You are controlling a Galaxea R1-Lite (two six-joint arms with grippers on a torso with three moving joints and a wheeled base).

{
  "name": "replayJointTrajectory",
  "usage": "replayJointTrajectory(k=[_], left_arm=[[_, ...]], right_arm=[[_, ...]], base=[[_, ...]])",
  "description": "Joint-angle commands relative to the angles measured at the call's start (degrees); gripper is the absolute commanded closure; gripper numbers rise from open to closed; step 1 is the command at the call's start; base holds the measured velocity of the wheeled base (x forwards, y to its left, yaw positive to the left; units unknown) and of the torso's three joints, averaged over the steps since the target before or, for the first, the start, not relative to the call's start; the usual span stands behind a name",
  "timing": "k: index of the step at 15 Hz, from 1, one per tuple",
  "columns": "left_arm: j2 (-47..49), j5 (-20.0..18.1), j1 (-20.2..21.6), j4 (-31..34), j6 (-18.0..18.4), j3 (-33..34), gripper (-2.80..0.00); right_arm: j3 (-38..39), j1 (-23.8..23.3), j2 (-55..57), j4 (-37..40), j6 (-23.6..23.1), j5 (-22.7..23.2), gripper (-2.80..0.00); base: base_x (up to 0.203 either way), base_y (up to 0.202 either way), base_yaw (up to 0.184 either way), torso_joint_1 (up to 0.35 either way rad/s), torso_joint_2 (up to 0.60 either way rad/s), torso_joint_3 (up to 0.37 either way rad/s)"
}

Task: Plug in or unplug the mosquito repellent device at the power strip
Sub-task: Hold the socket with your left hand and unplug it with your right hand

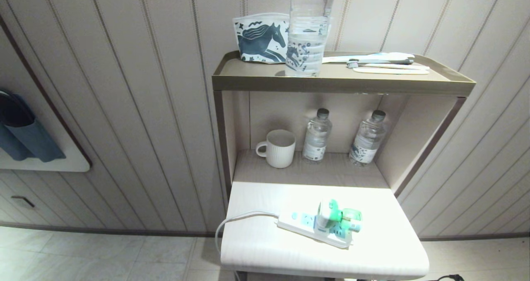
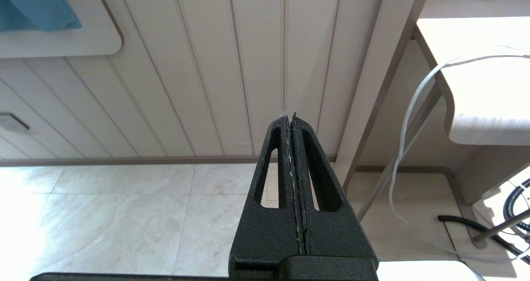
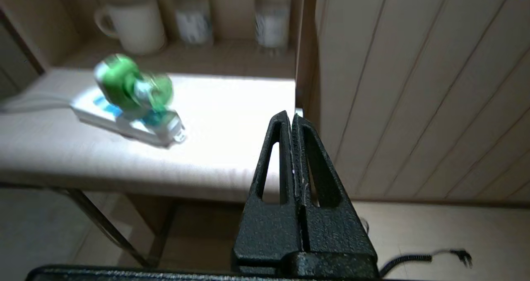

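2 black claws pinched together, empty: right gripper [image 3: 292,116], left gripper [image 2: 289,116]. White-headed green-bottled mosquito repellent device [image 1: 336,217] sits plugged into flat white power strip [image 1: 314,228]; pulling could drag that light strip along.

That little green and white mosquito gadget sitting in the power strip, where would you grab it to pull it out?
Probably by the white rounded head of the mosquito repellent device, coming from above. It stands up from the power strip with its sides free, while the green bottle juts sideways and would lever it. The shut right gripper is nearest.
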Motion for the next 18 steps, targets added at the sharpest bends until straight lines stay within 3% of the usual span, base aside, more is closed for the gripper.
replayJointTrajectory(k=[1,4,7,9,13,16,18], left_arm=[[0.1,0.0,0.0,0.1,0.0,0.0,0.00],[0.1,0.0,0.0,0.1,0.0,0.0,0.00],[0.1,0.0,0.0,0.1,0.0,0.0,0.00],[0.1,0.0,0.0,0.1,0.0,0.0,0.00],[0.1,0.0,0.0,0.1,0.0,0.0,0.00],[0.0,0.0,0.0,0.1,0.0,0.0,0.00],[0.0,0.0,0.0,0.1,0.0,0.0,0.00]], right_arm=[[-13.6,0.0,0.9,7.1,0.3,1.3,0.00],[-31.1,0.3,12.0,14.7,0.6,3.1,0.00],[-45.6,1.0,33.7,19.3,0.7,3.8,0.00],[-59.0,3.1,47.5,27.1,-0.2,4.6,0.00],[-84.2,17.8,71.1,52.4,-6.0,5.9,0.00],[-94.2,25.1,84.6,64.9,-11.0,6.3,0.00],[-97.1,27.8,90.7,68.6,-13.7,6.3,0.00]], base=[[0.000,0.000,0.000,0.000,0.00,0.000],[0.000,0.000,0.000,0.000,0.00,0.000],[0.000,0.000,0.000,0.000,0.00,0.000],[0.000,0.000,0.000,0.000,0.00,0.000],[0.000,0.000,0.000,0.000,0.00,0.000],[0.000,0.000,0.000,0.000,0.00,0.000],[0.000,0.000,0.000,0.000,0.00,0.000]])
